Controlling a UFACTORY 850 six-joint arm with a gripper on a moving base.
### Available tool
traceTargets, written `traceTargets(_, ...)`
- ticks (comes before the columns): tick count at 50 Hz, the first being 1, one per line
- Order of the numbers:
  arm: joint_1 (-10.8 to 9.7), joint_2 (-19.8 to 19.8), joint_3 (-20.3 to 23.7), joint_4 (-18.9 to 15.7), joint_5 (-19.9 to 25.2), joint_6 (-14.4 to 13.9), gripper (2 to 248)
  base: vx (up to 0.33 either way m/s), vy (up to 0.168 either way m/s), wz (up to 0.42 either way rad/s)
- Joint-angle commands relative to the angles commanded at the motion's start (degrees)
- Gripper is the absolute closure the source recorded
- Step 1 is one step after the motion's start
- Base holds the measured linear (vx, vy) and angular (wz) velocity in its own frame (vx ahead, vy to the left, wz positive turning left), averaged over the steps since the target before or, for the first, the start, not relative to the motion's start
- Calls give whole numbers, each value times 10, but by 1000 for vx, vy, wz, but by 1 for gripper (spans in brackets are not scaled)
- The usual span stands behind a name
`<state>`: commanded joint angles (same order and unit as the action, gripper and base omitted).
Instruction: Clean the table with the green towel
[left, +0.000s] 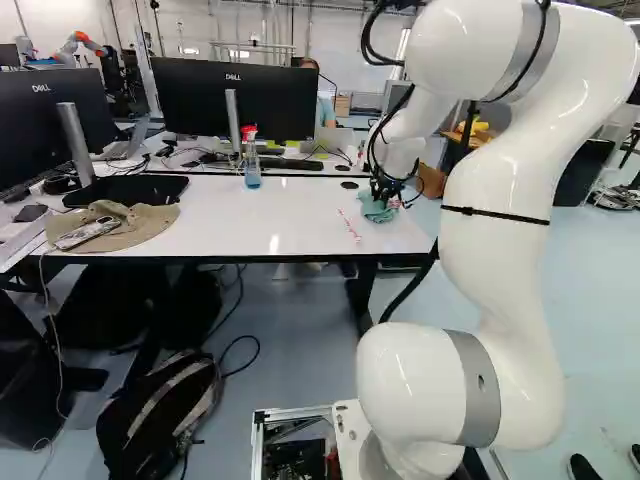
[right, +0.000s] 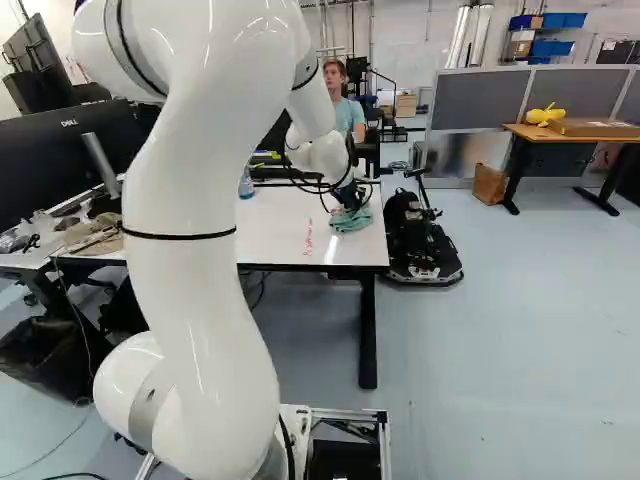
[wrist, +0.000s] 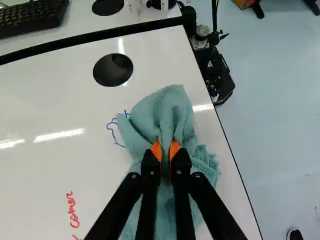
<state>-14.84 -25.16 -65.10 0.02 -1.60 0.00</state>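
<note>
In the left base view my gripper (left: 382, 193) reaches down over the right part of the white table (left: 300, 225), on the green towel (left: 376, 210). The wrist view shows the gripper (wrist: 166, 151) with a fold of the towel (wrist: 165, 112) pinched between its orange pads; the rest of the cloth spreads bunched on the tabletop. Blue marker strokes (wrist: 114, 131) lie right beside the towel, partly hidden by it perhaps. Red writing (wrist: 72, 210) stands farther off on the same side.
A spray bottle (left: 251, 160), a hat (left: 125, 225) and monitors (left: 235, 98) stand along the table and behind it. In the wrist view a round black disc (wrist: 113, 70) lies ahead of the towel. The table's side edge runs close beside the towel.
</note>
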Motion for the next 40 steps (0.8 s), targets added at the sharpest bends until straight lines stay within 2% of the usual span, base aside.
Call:
traceTargets(21,25,-36,-47,0,0,0,212,0,0,0)
traceTargets(40,54,-53,-70,0,0,0,212,0,0,0)
